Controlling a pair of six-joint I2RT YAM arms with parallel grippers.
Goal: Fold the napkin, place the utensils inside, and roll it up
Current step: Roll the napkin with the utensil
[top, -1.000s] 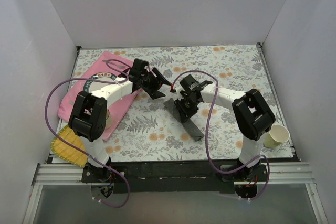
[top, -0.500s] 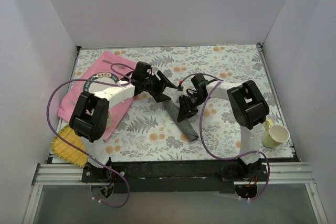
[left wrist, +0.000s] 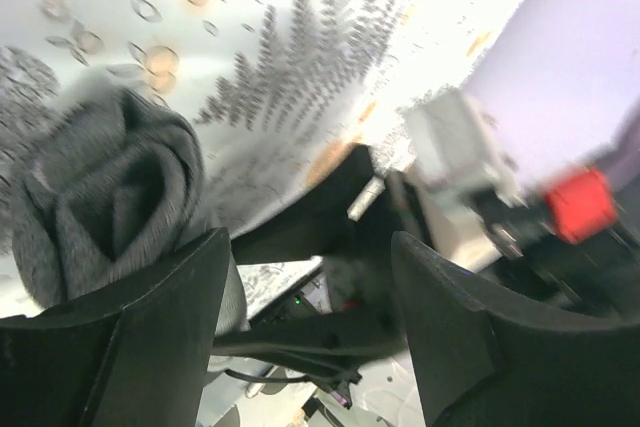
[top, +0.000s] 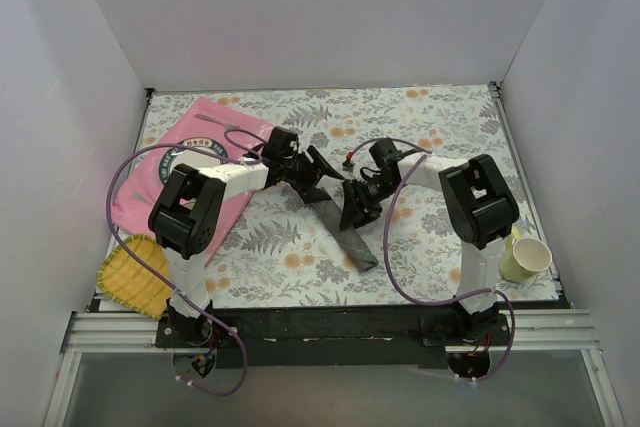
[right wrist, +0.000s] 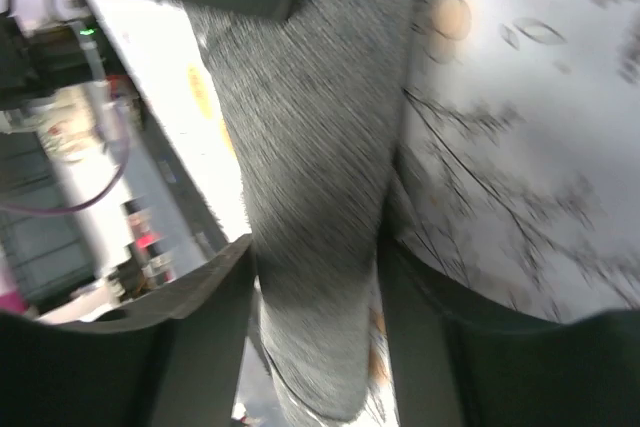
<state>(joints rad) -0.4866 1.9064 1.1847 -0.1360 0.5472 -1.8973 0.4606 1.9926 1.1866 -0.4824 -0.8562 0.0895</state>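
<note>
The napkin [top: 350,232] lies as a narrow dark grey roll, slanting across the middle of the floral table. My right gripper [top: 357,209] straddles the roll near its upper half. In the right wrist view the roll [right wrist: 320,197] fills the gap between both fingers [right wrist: 205,332]. My left gripper [top: 315,175] sits at the roll's far end and is open. In the left wrist view the rolled end [left wrist: 105,192] shows just above the left finger [left wrist: 130,337], and nothing is between the jaws. Utensils show on the pink placemat.
A pink placemat [top: 165,182] lies at the back left under the left arm. A yellow woven mat [top: 130,275] sits at the front left corner. A pale green cup [top: 527,259] stands at the front right. White walls close in three sides.
The napkin is still a narrow roll, about as wide as before. My left gripper moved right to the roll's far end. My right gripper stayed over the roll, turned and opened.
</note>
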